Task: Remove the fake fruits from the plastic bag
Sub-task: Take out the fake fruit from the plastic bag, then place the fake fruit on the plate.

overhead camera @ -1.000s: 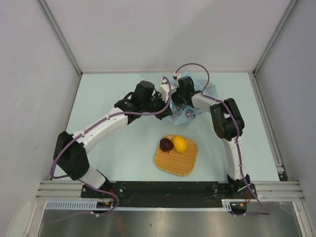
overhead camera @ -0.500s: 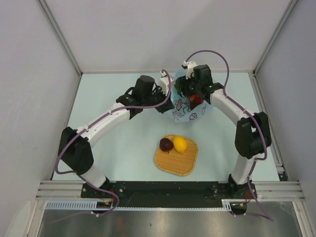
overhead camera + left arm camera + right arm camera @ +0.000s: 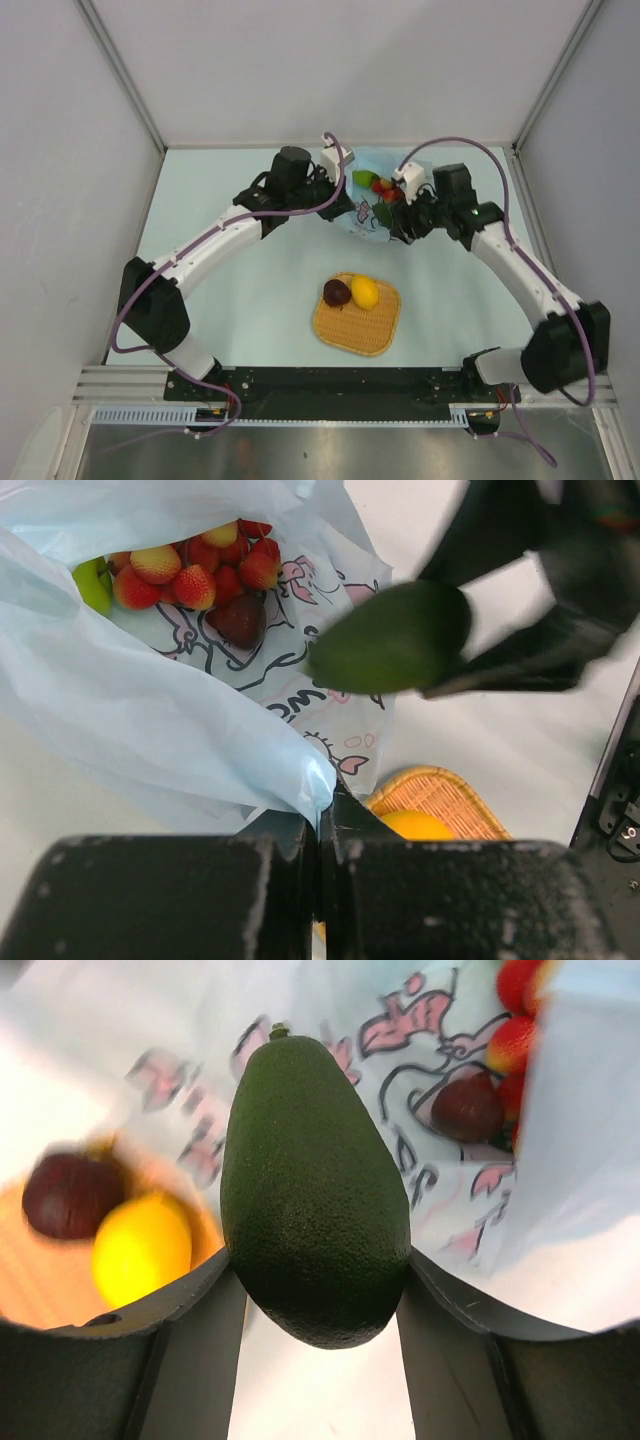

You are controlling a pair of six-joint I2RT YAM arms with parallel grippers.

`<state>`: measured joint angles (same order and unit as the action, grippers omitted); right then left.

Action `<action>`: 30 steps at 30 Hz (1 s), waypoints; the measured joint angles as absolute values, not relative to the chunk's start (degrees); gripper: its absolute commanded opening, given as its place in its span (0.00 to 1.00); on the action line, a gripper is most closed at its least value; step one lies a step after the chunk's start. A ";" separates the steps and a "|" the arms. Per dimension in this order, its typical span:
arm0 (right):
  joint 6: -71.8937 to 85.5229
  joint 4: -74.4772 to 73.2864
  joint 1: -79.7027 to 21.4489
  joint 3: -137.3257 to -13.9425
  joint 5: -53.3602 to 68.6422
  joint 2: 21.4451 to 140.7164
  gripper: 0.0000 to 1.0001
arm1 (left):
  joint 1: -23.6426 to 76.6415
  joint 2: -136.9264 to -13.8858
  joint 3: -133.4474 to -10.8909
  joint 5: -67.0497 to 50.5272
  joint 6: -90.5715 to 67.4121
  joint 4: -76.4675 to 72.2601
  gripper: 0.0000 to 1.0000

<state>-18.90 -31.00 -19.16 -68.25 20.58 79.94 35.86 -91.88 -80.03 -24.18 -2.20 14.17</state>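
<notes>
The pale blue table (image 3: 250,290) carries the plastic bag (image 3: 362,213) and a woven orange tray (image 3: 360,332).

1. woven orange tray (image 3: 375,338), square with rounded corners, lying on the near middle of the table.
2. pale blue table (image 3: 250,290).
3. plain grey walls (image 3: 320,70) on three sides.
4. aluminium rail (image 3: 120,382) along the near edge.

Dark green avocado (image 3: 315,1200); pale blue translucent plastic bag (image 3: 150,720) with pink-and-black cartoon print; red berries (image 3: 195,580); yellow lemon (image 3: 365,292) and dark purple plum (image 3: 337,293) on the woven orange tray (image 3: 370,335).
</notes>
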 measured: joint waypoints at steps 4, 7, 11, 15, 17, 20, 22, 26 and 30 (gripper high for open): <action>-29.58 -31.40 -21.21 -58.98 23.24 65.30 0.24 | 35.86 -91.88 -80.01 -24.29 -2.66 13.98 0.00; -39.55 -33.67 -25.63 -53.30 25.47 55.53 0.16 | 35.86 -91.88 -80.01 -24.40 -2.98 13.85 0.00; -53.63 -40.40 -30.46 -45.08 27.18 47.40 0.14 | 35.88 -91.88 -79.96 -24.67 -3.07 13.78 0.00; -65.08 -46.98 -33.74 -38.65 26.83 44.27 0.15 | 36.03 -91.88 -79.35 -24.69 -3.07 13.17 0.00; -68.42 -48.58 -35.35 -36.75 26.00 44.16 0.15 | 36.21 -91.88 -78.85 -24.69 -3.07 12.91 0.00; -72.27 -48.82 -37.47 -35.68 24.88 45.32 0.17 | 36.58 -91.88 -78.11 -24.69 -3.05 12.86 0.00; -74.41 -48.03 -38.17 -35.57 24.47 46.68 0.18 | 36.77 -91.88 -77.69 -24.69 -3.05 12.73 0.00; -79.42 -45.76 -38.41 -35.40 23.66 50.04 0.21 | 36.91 -91.85 -76.93 -24.69 -3.03 12.53 0.00; -83.94 -42.52 -38.44 -34.92 22.48 54.63 0.22 | 36.95 -91.85 -76.29 -24.64 -3.03 12.53 0.00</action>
